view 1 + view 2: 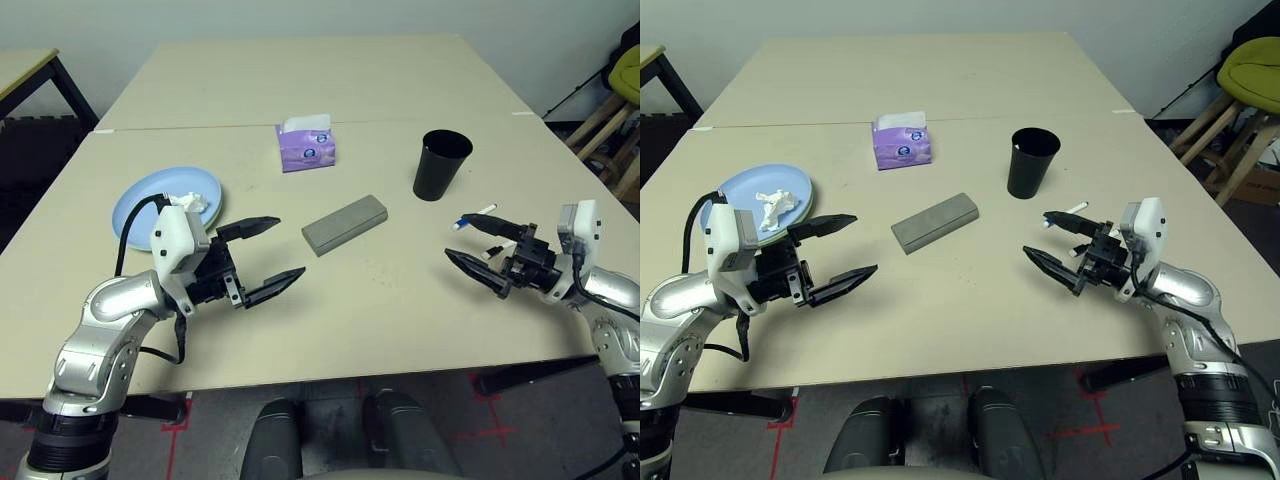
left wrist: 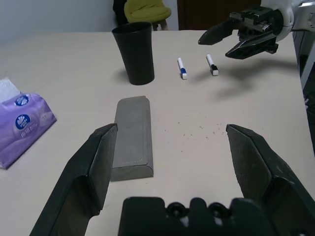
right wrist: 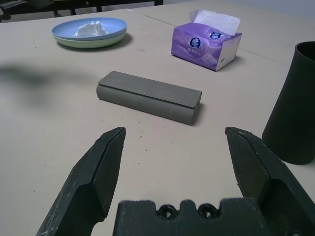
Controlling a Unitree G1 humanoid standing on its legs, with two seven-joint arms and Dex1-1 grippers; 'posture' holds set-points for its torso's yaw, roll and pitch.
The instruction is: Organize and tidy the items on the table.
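A light blue plate (image 1: 140, 205) rests on a pale green plate (image 3: 93, 43) at the table's left, with a crumpled white tissue (image 1: 192, 200) on it. My left gripper (image 1: 290, 247) is open just in front of the plates, pointing toward the grey glasses case (image 1: 345, 223) at the middle of the table (image 1: 300, 80). The black cup (image 1: 440, 165) stands upright right of the case. Two white marker pens (image 2: 181, 67) (image 2: 212, 64) lie in front of the cup. My right gripper (image 1: 458, 238) hovers open right beside them, empty.
A purple tissue box (image 1: 306, 145) stands behind the case. A seam between two joined tabletops runs behind the box. A yellow-green chair (image 1: 1252, 62) and wooden legs stand off the table's right side. Bare tabletop lies between the grippers.
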